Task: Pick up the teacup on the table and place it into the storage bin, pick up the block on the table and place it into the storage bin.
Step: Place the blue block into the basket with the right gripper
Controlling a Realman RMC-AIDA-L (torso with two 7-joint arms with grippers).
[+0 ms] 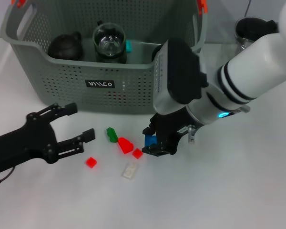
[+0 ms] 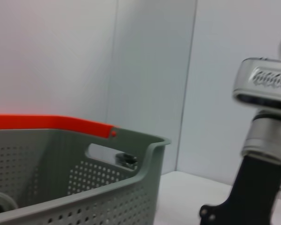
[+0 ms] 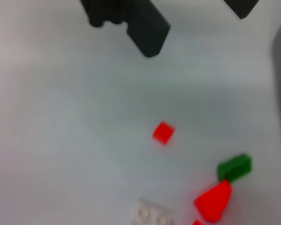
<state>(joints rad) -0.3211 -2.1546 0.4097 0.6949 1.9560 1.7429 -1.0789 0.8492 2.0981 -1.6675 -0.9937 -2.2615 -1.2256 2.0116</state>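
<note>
One blue block sits clamped in our right hand, low over the counter before the storage bin.
Our left hand hovers above the counter with fingers spread wide, empty; red, green and white blocks lie between both hands.

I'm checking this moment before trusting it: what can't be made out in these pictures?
- Head view: the right claw covers part of the blue block.
- Head view: the storage bin wall hides the lower parts of the items inside.
- Left wrist view: none of the loose blocks appear.
- Right wrist view: the white block is cut by the edge.
</note>
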